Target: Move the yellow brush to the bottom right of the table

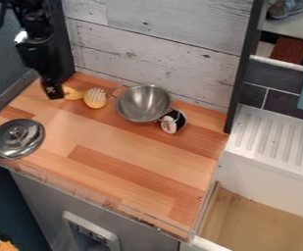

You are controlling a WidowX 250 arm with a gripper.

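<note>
Hand point(53, 91) at the handle end of the brush point(95, 101); whether open or closed cannot be told. The brush lies at the worktop's point(124, 144) upper left, long axis roughly crosswise, bristled head pointing right, toward the bowl point(143, 103). Lid point(16, 138): near left edge.

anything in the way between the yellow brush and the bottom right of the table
Nothing visible stands on the straight line from the yellow brush to the bottom right of the table. The metal pot sits close by, just right of the line; the lid lies well left.
</note>
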